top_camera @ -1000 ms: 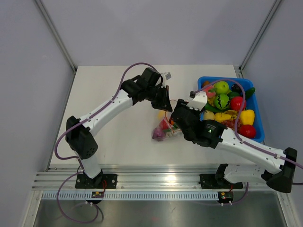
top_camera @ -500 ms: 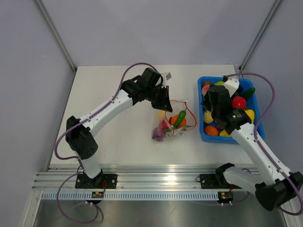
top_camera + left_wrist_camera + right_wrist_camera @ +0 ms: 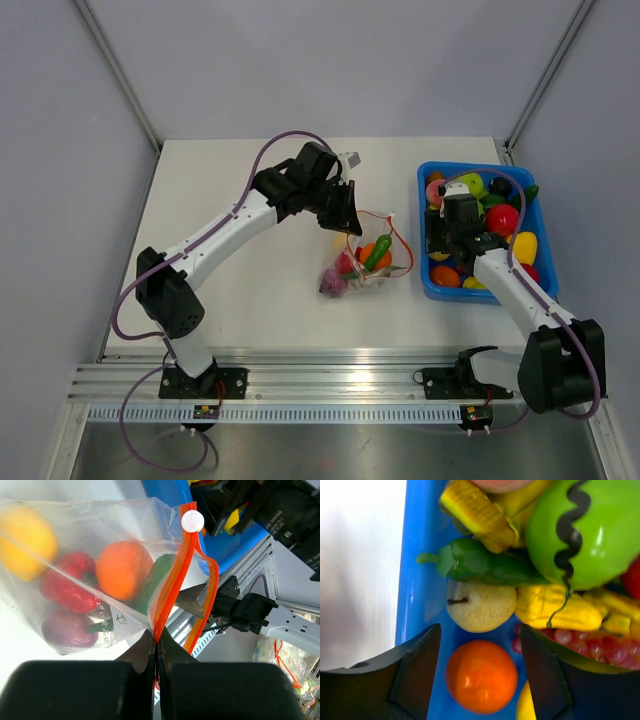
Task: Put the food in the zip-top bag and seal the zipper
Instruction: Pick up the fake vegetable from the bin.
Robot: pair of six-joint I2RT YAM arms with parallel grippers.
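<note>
Right fingers (image 3: 415, 680) stood wide, empty, over orange (image 3: 481, 676) in bin (image 3: 422, 555); descend centred before closing. Left gripper (image 3: 156, 652) clamped zipper (image 3: 175, 575) tight.

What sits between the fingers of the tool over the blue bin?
An orange toy fruit lying in the blue bin, as the right wrist view shows.

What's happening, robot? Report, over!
Left gripper shut on zipper. Right gripper open over orange in bin. Bag unsealed, food inside. Nothing blocking.
</note>
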